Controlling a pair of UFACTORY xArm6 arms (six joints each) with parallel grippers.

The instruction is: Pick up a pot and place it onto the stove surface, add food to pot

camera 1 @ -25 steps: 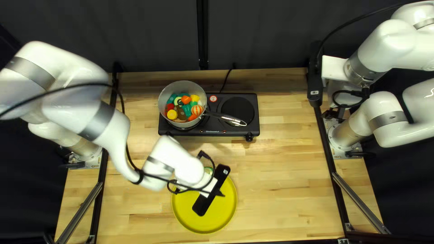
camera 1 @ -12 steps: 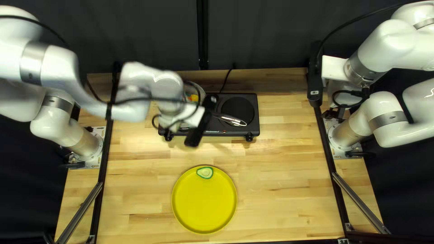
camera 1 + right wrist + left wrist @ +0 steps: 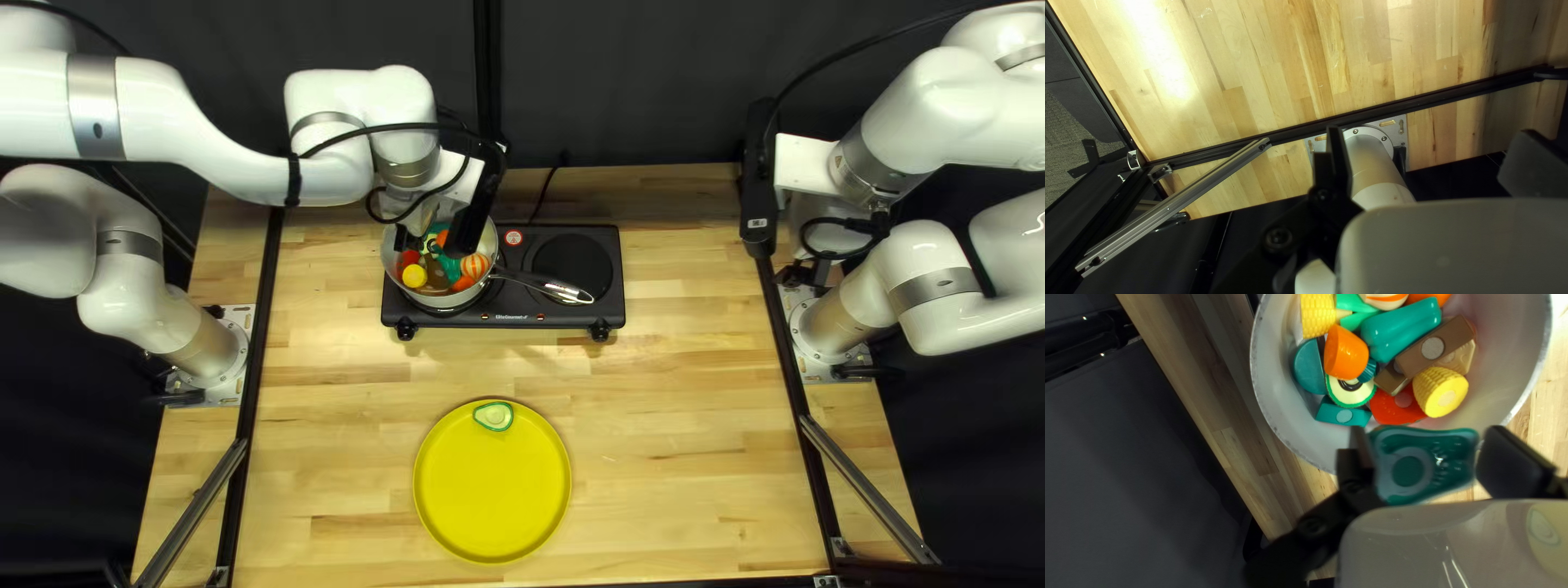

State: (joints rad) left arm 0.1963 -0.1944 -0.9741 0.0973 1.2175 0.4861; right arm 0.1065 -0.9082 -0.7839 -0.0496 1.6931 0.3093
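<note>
The pot [image 3: 489, 244], filled with food [image 3: 452, 270], is seated on the left burner of the stove [image 3: 610, 310], left of upper centre in the top left view. A green piece [image 3: 1423, 463] is clamped between both fingers of the left gripper [image 3: 409, 237] above the pot. An avocado half [image 3: 493, 416] is carried on the plate [image 3: 490, 490], lower centre. The right gripper [image 3: 803, 272], upper right, is held with fingers apart.

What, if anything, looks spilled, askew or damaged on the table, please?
Nothing stands out as odd. The pot sits upright on the stove with food inside, the avocado half lies on the yellow plate, and my left claw holds a green piece near the pot.
</note>
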